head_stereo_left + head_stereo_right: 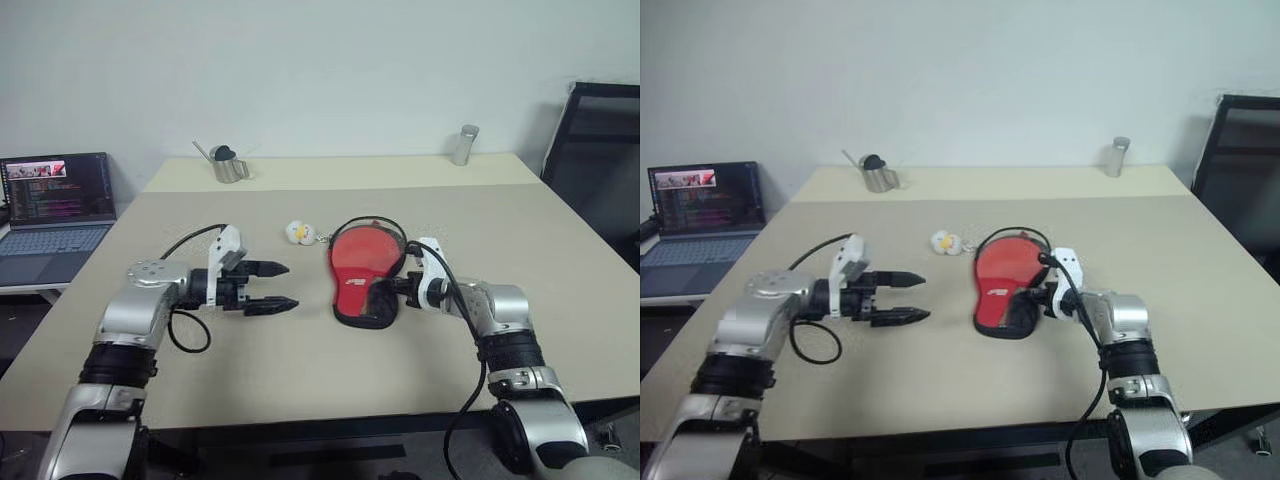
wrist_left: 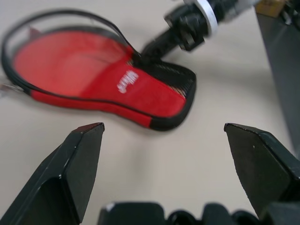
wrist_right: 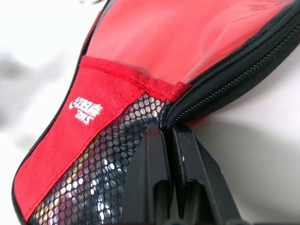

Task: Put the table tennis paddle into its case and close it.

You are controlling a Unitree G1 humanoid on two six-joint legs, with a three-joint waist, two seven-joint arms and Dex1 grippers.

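The case (image 1: 358,270) lies on the table (image 1: 300,370), red side up, its white logo and black mesh pocket (image 3: 108,173) toward me. Its black zipper edging (image 2: 61,16) stands up in a loop around the round end. A smooth red face (image 2: 65,61) shows inside that loop and looks like the paddle; no handle is visible. A small white-yellow charm (image 1: 298,233) rests just left of the case. My right gripper (image 1: 385,290) is shut on the zipper edge (image 3: 220,89) beside the mesh pocket. My left gripper (image 1: 292,286) hangs open to the left of the case, pointing at it with nothing between its fingers.
A metal cup (image 1: 229,165) stands at the table's far left and a metal cylinder (image 1: 465,145) at the far right. An open laptop (image 1: 55,215) sits on a lower desk to the left. A black chair (image 1: 600,160) is at the right.
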